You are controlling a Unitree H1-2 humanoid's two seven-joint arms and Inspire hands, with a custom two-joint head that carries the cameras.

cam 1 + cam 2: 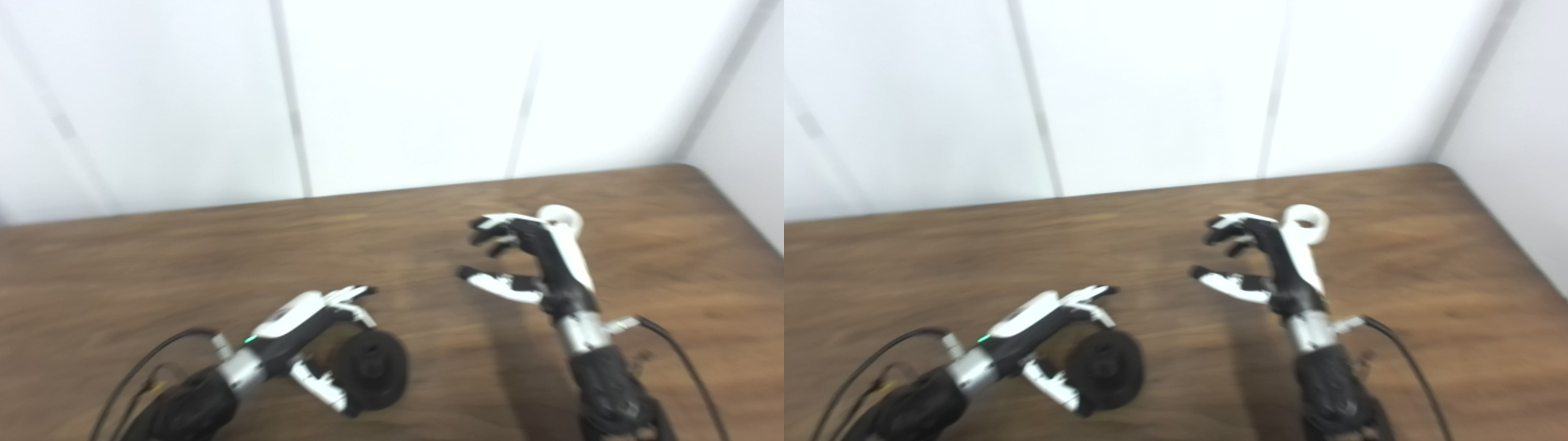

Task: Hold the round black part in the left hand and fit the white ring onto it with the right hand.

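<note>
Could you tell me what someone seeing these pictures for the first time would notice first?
Two black-and-white robot hands stand out against the dark wooden table. The left robot hand reaches around the round black part near the front edge, its fingers apart. The right robot hand hovers mid-table, with the white ring lying just behind it, toward the white wall.

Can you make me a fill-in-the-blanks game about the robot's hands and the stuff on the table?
1. The round black part is held in the robot's ____ hand.
2. The white ring sits on the table just behind the ____ hand.
3. The table is made of ____.
4. The right hand has its fingers curled and holds ____.

Missing words: left; right; wood; nothing
</note>
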